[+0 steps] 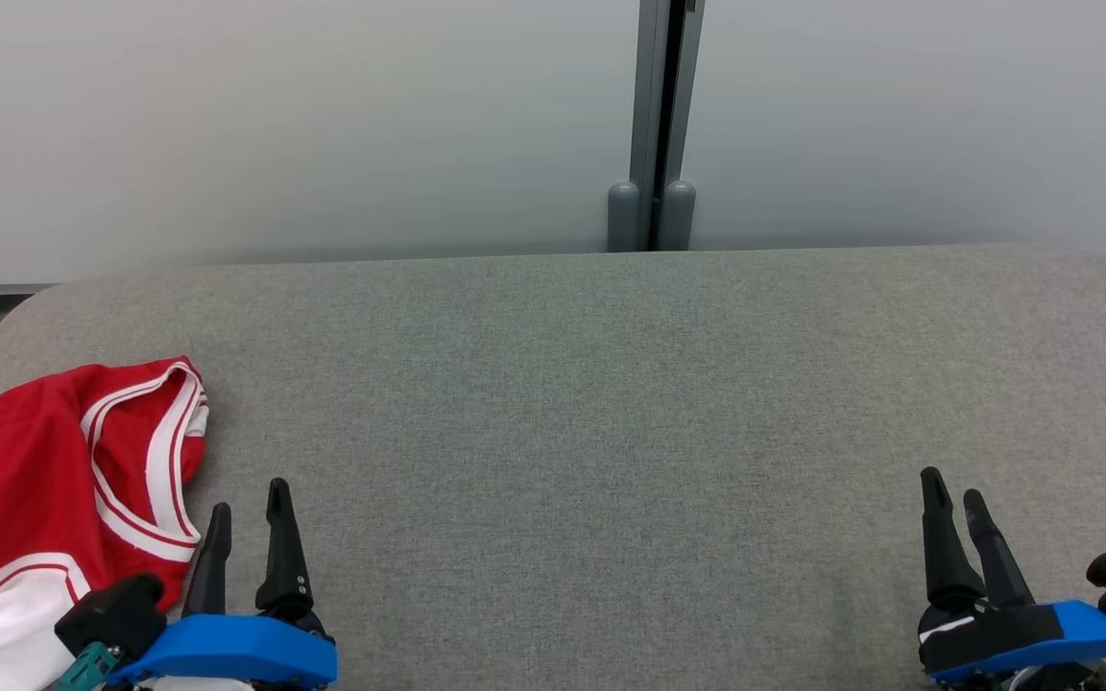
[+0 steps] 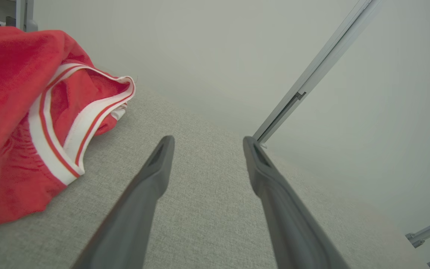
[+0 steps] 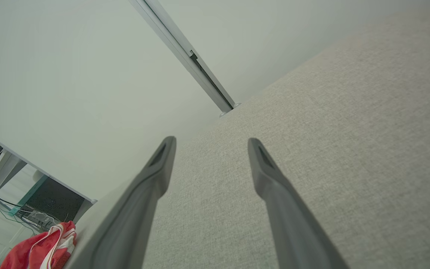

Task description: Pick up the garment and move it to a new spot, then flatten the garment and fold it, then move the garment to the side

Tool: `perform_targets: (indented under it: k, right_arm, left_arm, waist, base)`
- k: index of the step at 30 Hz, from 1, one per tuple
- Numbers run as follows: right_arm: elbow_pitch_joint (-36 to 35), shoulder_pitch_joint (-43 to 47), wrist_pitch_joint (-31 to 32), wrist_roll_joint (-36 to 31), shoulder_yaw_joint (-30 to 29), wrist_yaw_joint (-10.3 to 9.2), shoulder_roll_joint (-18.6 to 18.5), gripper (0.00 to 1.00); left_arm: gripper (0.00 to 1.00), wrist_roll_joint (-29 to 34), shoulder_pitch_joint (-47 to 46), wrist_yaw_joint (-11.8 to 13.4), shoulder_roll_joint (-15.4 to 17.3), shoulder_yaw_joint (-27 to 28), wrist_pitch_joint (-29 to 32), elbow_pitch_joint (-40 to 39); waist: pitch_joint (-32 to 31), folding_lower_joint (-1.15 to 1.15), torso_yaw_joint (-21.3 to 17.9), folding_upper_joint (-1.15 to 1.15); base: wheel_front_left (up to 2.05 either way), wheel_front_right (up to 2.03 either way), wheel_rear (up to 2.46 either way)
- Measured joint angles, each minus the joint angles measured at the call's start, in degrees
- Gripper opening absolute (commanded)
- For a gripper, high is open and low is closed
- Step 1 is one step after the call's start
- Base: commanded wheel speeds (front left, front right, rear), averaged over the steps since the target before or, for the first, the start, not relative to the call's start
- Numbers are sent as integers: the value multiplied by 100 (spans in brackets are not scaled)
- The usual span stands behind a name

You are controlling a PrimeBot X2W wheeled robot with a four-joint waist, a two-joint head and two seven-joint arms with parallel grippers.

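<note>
The garment [image 1: 25,470] was soft red knit with white ribbed, red-striped trim. It lay rumpled in loose folds on the tabletop [image 1: 611,403], a round-cornered slab covered in coarse grey woven fabric. It sat just to the left of the left hand [image 1: 249,497], whose two long, dark, tapering fingers stood spread, clear of the cloth and holding nothing. The right hand [image 1: 951,487], well away from the garment, was likewise parted and gripped nothing.

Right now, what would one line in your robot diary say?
garment: crumpled red-and-white fabric jersey, far left of grey fabric surface | left fingers: open, empty, beside jersey | right fingers: open, empty
</note>
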Motion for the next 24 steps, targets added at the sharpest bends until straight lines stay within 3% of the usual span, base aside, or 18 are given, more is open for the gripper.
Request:
perform_targets:
  k: [24]
  right_arm:
    - [-14,32,-352,-1266,112,1,-8,100]
  left_arm:
    - [100,1410,19,33,22,-158,-348,153]
  waist:
    - [-6,0,37,0]
  base:
    - [0,0,0]
